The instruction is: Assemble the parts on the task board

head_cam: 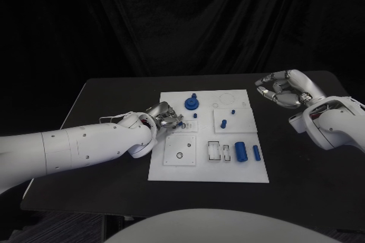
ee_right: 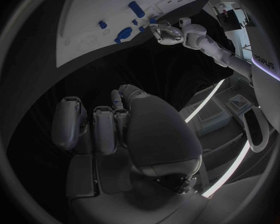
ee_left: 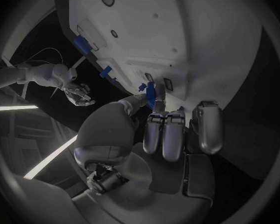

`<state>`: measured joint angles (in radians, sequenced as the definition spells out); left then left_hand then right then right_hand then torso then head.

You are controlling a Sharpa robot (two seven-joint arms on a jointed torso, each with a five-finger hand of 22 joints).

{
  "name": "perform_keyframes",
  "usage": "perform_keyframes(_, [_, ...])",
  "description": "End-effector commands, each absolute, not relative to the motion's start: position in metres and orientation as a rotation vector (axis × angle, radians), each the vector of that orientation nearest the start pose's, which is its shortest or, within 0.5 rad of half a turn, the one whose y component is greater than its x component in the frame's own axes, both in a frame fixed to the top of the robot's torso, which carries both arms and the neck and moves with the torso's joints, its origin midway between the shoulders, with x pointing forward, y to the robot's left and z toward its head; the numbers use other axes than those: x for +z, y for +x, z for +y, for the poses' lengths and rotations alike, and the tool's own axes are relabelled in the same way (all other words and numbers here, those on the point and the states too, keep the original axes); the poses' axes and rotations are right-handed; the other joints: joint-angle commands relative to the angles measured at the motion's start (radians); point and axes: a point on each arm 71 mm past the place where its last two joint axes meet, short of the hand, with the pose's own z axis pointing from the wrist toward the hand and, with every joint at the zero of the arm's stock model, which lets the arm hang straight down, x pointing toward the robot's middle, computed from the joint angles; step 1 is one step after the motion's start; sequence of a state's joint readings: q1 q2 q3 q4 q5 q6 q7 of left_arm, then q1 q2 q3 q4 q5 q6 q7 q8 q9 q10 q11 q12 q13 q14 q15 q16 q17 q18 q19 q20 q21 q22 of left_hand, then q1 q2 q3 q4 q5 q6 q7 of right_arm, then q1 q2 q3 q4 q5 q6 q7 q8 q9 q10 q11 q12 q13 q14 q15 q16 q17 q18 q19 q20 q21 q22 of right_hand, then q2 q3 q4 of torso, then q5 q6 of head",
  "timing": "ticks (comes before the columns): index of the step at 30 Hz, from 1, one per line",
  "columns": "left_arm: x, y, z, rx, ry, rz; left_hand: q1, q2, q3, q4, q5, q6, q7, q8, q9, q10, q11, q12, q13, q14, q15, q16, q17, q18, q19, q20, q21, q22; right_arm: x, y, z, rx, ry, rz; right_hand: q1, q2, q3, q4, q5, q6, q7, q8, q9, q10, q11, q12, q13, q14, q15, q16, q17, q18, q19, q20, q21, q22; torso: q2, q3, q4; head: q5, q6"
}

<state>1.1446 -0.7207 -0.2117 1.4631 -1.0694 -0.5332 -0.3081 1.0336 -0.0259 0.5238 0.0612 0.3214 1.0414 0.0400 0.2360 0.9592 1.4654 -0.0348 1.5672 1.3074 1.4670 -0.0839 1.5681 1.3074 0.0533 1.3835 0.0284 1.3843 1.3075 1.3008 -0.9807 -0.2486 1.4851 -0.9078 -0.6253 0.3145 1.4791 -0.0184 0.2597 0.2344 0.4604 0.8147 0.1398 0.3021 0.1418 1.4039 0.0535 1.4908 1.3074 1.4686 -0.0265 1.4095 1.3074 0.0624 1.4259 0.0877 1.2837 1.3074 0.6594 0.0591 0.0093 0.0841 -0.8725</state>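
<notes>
Task board (head_cam: pixel 239 172): white plate in the middle of the black counter (head_cam: pixel 106 95).
Held part: my left robot hand (head_cam: pixel 163 116) pinches a small blue peg (ee_left: pixel 150 94) between thumb and finger, at the board's left edge.
Other parts: blue knob (head_cam: pixel 191 102) near the far edge; small blue pegs (head_cam: pixel 224 124) mid-board; two blue cylinders (head_cam: pixel 240 151) at the near right, lying side by side.
Right robot hand (head_cam: pixel 280 88): off the board's far right corner — fingers curled in, and whether it holds anything I cannot tell.
</notes>
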Motion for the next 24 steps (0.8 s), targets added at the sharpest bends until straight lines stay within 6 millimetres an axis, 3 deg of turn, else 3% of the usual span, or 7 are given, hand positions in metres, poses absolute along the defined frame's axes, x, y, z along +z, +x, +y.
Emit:
perform_keyframes(1, [-0.2759, 0.4616, 0.1789, -0.612, -0.368, 1.861, -0.005, 0.009, -0.004, 0.012, -0.008, 0.0, -0.006, -0.007, 0.0, 0.105, -0.003, 0.004, 0.263, 0.103, -0.006, 0.001, 0.26, 0.016, 0.005, -0.004, -0.006, 0.024, -0.1859, 0.4762, -0.2885, 0.844, 0.209, 1.426, 0.005, -0.002, 0.006, 0.002, 0.007, 0.004, 0.001, -0.005, -0.001, -0.008, 0.002, -0.005, 0.075, 0.053, 0.008, -0.003, 0.125, 0.015, 0.0, -0.001, -0.004, 0.082, 0.0, 0.0, -0.0003, -0.001, 0.0])
perform_keyframes(12, [-0.2778, 0.4607, 0.1777, -0.614, -0.363, 1.876, -0.009, 0.006, -0.024, 0.032, -0.026, 0.004, -0.006, -0.013, -0.001, 0.105, -0.004, 0.004, 0.263, 0.102, -0.007, 0.0, 0.258, 0.016, 0.005, -0.005, -0.009, 0.024, -0.1858, 0.476, -0.289, 0.843, 0.209, 1.425, 0.005, -0.003, 0.007, 0.001, 0.009, 0.004, 0.001, -0.005, -0.002, -0.009, 0.002, -0.006, 0.074, 0.053, 0.008, -0.003, 0.125, 0.015, 0.0, -0.001, -0.005, 0.082, 0.0, -0.0007, -0.0005, -0.003, 0.0])
perform_keyframes(24, [-0.2803, 0.4599, 0.1771, -0.613, -0.358, 1.891, -0.024, -0.002, -0.095, 0.095, -0.087, 0.012, -0.004, -0.033, -0.009, 0.105, -0.003, 0.004, 0.263, 0.102, -0.006, -0.001, 0.257, 0.017, 0.005, -0.004, -0.015, 0.025, -0.1861, 0.4759, -0.2892, 0.843, 0.209, 1.425, 0.005, -0.003, 0.007, 0.001, 0.009, 0.004, 0.001, -0.005, -0.002, -0.009, 0.002, -0.006, 0.074, 0.053, 0.008, -0.003, 0.125, 0.015, 0.0, -0.001, -0.005, 0.082, 0.001, -0.0015, -0.001, -0.002, 0.0])
